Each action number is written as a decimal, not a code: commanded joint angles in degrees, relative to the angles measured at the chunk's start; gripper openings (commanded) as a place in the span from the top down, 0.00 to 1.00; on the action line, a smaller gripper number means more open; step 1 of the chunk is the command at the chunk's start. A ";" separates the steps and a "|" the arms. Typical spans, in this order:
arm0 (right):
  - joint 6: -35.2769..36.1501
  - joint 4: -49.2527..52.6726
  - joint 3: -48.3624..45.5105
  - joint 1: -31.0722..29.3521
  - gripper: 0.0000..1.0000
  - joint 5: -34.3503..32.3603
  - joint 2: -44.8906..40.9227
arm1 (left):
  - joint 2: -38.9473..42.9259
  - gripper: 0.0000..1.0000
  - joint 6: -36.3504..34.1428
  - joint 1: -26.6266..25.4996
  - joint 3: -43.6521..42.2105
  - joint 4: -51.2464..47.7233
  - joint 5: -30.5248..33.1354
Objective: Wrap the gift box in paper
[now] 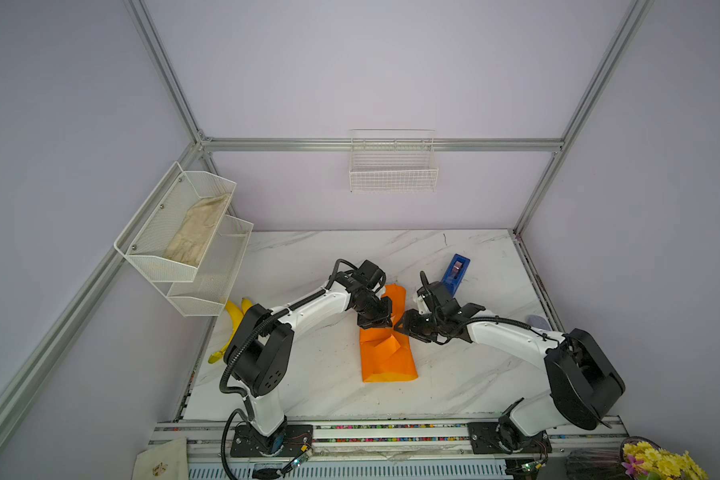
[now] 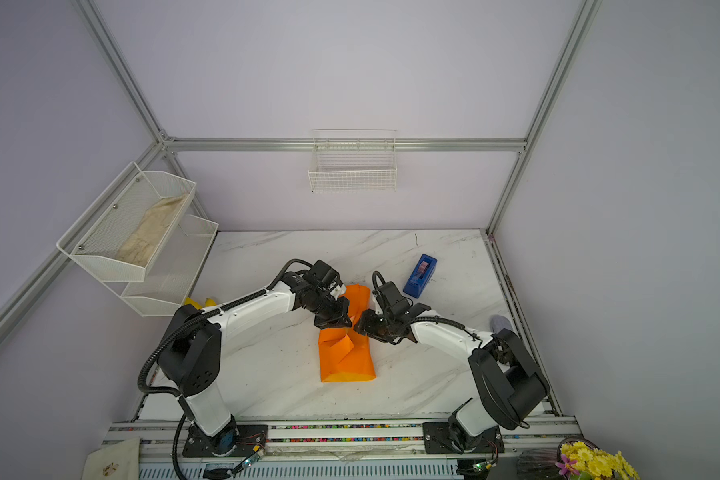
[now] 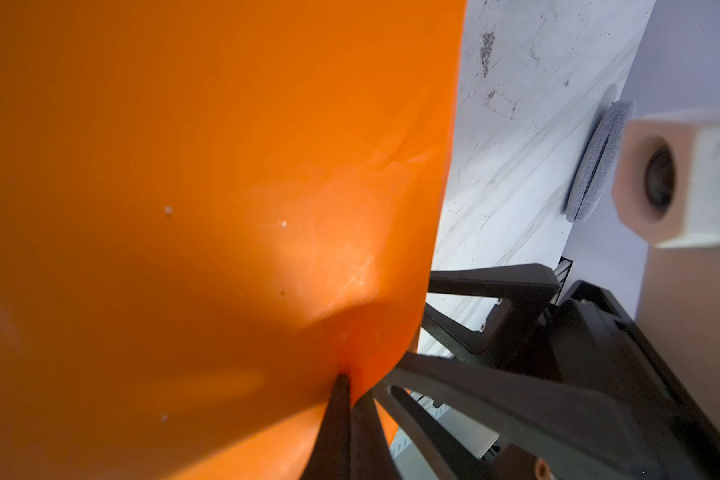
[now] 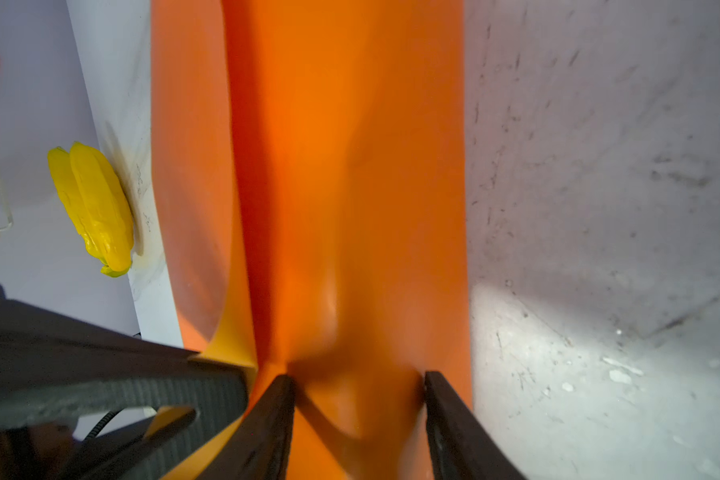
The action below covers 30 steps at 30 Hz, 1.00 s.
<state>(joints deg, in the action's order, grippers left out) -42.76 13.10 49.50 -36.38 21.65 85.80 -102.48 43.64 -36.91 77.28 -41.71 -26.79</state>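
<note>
Right, front edge first: the base rail (image 1: pixel 391 432) carries both arm mounts, with yellow flowers (image 1: pixel 661 461) at its right end. Next, on the marble table (image 1: pixel 308 386), the paper (image 1: pixel 387 361) lies mid-table as a long folded-over bundle running front to back. Its near end is flat and rounded, its middle creased, and its far end shows behind the left wrist. Both grippers meet over its middle, tips close together. From the left, the left gripper (image 3: pixel 346 380) has its jaws pressed together on a pinch of the paper, and the sheet fans out from that pinch in the left wrist view. From the right, the right gripper (image 4: pixel 356 382) has its jaws partway apart, straddling a raised ridge of the paper with one finger on each side. As for the gift box, it's not visible in any view; probably under the fold between the tips, can't confirm. Further back, a grey round pad (image 1: pixel 537 321) sits by the right table edge behind the right arm. Just behind the right wrist stands a blue tape dispenser (image 1: pixel 456 274), clear of the paper. At the left table edge lie bananas (image 1: pixel 231 320), under a white mesh shelf (image 1: pixel 208 286) whose upper bin holds a pale cloth (image 1: pixel 198 232). Furthest back, a wire basket (image 1: pixel 393 170) hangs on the rear wall.
</note>
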 commanded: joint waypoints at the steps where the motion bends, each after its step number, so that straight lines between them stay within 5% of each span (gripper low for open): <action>1: -0.02 2.88 0.14 0.16 0.43 -1.74 -1.72 | 1.24 0.99 -2.32 -0.36 5.72 -1.24 0.68; 30: 2.91 1.74 -2.74 1.99 0.50 0.83 -2.12 | -5.28 0.97 -1.37 -3.64 9.97 -0.20 -1.12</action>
<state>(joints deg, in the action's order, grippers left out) -40.16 13.93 47.97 -34.48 22.26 84.42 -107.57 42.41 -39.81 83.18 -44.29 -25.56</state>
